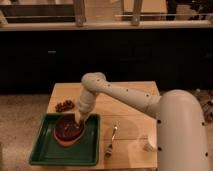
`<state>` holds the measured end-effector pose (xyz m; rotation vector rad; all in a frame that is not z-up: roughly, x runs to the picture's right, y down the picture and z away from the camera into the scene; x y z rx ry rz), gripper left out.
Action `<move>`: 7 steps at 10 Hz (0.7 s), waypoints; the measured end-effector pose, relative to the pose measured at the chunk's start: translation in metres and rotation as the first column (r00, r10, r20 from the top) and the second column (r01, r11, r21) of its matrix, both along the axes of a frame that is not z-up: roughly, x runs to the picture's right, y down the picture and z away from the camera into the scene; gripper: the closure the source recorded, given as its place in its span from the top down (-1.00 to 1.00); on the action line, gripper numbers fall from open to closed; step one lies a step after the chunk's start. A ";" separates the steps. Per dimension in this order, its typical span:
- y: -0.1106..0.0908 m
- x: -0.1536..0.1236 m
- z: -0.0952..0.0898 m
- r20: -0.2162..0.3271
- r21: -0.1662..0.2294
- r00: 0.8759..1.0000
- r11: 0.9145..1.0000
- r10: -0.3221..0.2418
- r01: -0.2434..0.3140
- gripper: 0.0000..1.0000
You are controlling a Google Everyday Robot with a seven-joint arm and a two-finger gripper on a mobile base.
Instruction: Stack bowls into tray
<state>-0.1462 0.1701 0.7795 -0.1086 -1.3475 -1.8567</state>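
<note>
A dark red bowl sits on top of an orange-red bowl inside the green tray at the front left of the wooden table. My gripper hangs from the white arm right at the right rim of the top bowl, over the tray.
A bunch of dark grapes lies on the table behind the tray. A fork lies to the right of the tray. A small white cup stands near the front right edge. A dark counter front runs behind the table.
</note>
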 end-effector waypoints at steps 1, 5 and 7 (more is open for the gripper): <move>-0.002 0.000 0.002 -0.004 0.000 1.000 1.000 0.003 -0.003 -1.00; 0.007 -0.004 0.004 0.006 0.019 1.000 1.000 0.000 0.000 -1.00; 0.016 -0.008 0.005 0.016 0.021 1.000 1.000 -0.005 0.004 -1.00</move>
